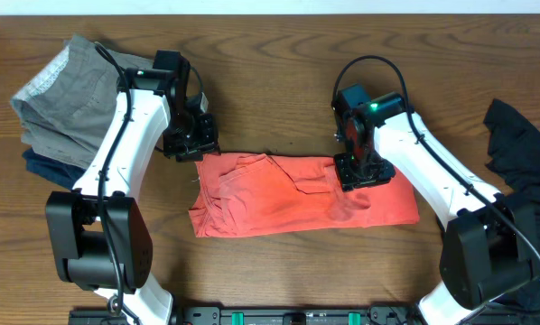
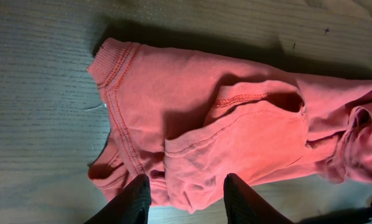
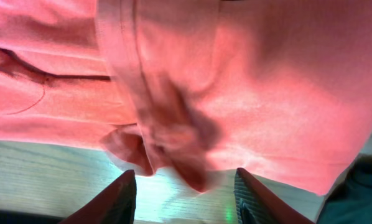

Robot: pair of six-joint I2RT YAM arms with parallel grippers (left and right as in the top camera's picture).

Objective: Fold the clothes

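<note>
Gaping over the T-shirt (image 1: 288, 203), right gripper (image 3: 185, 182) and left gripper (image 2: 186, 182) seemingly hold nothing

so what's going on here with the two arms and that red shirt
Two robot arms are folding clothes. The coral-red T-shirt lies on the table, folded into a long strip. The left gripper is at its collar end and the right gripper is over the other end. Both have their jaws apart and neither seems to grip the cloth. A black garment lies at the right edge. A grey folded garment sits on a navy one at the far left.
</note>
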